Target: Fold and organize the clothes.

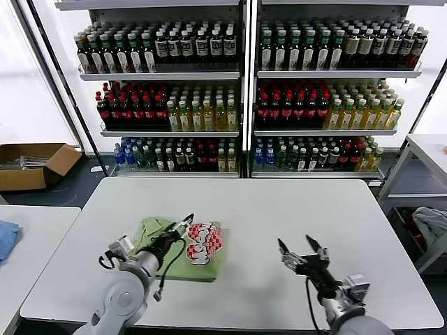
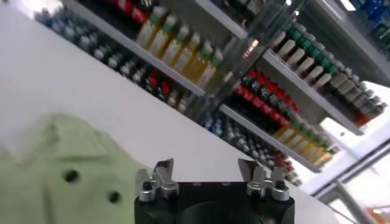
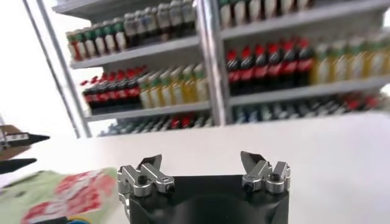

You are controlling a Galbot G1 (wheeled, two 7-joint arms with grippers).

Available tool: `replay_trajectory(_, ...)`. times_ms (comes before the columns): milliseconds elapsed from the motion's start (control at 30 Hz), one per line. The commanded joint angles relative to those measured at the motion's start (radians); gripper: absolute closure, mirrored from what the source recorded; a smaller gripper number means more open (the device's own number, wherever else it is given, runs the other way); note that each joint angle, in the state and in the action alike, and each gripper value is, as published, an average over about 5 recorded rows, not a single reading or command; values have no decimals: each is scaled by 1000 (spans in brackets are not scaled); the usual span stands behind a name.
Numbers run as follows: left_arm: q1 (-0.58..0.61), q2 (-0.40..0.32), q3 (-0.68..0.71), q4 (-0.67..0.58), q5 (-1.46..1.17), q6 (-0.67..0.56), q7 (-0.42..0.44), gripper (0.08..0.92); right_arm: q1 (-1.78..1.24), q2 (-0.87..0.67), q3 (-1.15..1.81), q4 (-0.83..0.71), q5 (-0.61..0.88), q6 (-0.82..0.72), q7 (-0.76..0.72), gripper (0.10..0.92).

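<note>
Hovering over the folded polo shirt (image 1: 187, 249) — left end effector (image 1: 183, 225) spread, empty; right end effector (image 1: 299, 248) likewise, but over bare table.

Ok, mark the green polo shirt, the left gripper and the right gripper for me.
green polo shirt (image 1: 180, 264): head view, plain green fabric below the logo.
left gripper (image 1: 186, 222): head view, midway between its open fingertips.
right gripper (image 1: 294, 245): head view, midway between its open fingertips.
</note>
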Motion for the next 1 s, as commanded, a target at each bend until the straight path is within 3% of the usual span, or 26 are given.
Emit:
replay_trajectory(33, 161, 96, -284, -16, 373, -5, 204, 237, 325, 37, -431, -242, 100, -140, 79, 203)
replay_trajectory(133, 196, 74, -322, -39, 382, -10, 212, 188, 375, 61, -488, -304, 88, -157, 87, 203)
replay_trajectory(433, 231, 17, -332, -43, 394, -28, 222, 177, 428, 93, -519, -388, 77, -172, 85, 238)
replay_trajectory(1000, 230, 2, -327, -46, 377, -26, 217, 177, 390, 77, -464, -331, 114, -172, 81, 726)
